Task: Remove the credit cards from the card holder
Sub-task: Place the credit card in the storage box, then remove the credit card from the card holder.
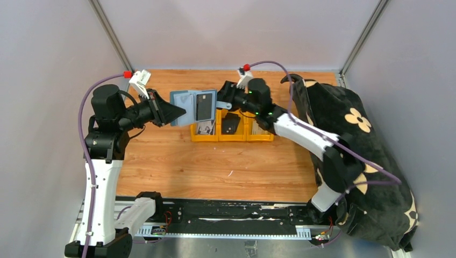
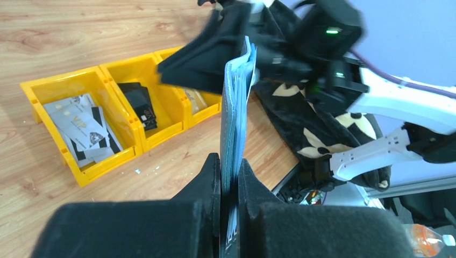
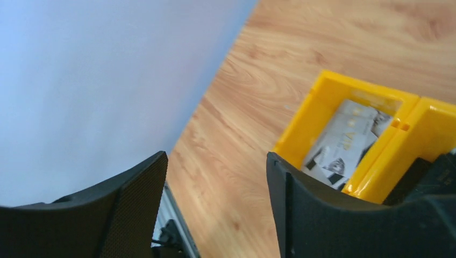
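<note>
Left gripper (image 2: 229, 171) is clamped on the near edge of the card holder (image 2: 235, 118) held above the yellow bins (image 2: 64, 81), right gripper (image 3: 216, 161) gapes empty beside its far edge, so a crooked pinch on the dark card (image 1: 204, 106) could yank the holder loose

You are getting soft, even light from above, casting only faint shadows beside the yellow bins (image 1: 215, 137) on the tabletop (image 1: 215, 166). The top view is reading sharp. Up close, the left pincer (image 2: 230, 164) and the card holder's (image 2: 236, 107) near edge are sharp, but the right pincer is blurring. The right pincer's (image 3: 216, 161) view is smearing the bins.
</note>
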Motion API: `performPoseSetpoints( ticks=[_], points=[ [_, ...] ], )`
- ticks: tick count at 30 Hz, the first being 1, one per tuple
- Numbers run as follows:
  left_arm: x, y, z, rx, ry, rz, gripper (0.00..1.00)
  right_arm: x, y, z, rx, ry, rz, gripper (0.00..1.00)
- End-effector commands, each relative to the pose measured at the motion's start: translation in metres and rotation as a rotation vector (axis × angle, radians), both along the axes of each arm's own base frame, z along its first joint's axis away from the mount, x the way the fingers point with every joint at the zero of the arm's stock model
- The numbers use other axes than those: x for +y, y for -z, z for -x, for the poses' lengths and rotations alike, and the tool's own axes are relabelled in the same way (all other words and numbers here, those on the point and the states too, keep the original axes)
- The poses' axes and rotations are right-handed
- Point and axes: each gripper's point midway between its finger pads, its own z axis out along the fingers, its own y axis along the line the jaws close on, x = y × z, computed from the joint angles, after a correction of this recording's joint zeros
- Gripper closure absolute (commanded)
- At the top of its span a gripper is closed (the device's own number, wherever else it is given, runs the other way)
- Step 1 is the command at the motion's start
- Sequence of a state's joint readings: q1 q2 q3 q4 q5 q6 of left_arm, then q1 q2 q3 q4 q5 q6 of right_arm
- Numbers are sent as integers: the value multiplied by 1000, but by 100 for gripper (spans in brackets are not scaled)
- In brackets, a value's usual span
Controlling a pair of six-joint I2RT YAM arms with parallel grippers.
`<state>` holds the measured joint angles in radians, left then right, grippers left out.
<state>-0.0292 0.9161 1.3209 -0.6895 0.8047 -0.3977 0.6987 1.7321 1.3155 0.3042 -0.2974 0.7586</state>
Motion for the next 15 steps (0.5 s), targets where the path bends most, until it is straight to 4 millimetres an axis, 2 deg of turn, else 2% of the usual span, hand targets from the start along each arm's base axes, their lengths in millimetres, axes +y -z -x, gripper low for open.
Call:
performPoseSetpoints(
  ticks=[1,4,8,12,15],
  points=[
    [-3,-14,4,-43,12,44,100,-37,-74,32,-192,-24,-136,26],
    [-5,-26,4,-67,7,90,100,-57,-87,57,-236,-38,-185,22],
    [-8,-44,1,-102,1,168,100,-73,-88,86,-239,-74,-229,21],
    [-6,-54,-4,-110,-26,201,100,-76,-78,108,-224,-140,-257,20],
    [-5,-60,-7,-116,-51,233,100,-71,-91,127,-268,-249,-341,20]
  ],
)
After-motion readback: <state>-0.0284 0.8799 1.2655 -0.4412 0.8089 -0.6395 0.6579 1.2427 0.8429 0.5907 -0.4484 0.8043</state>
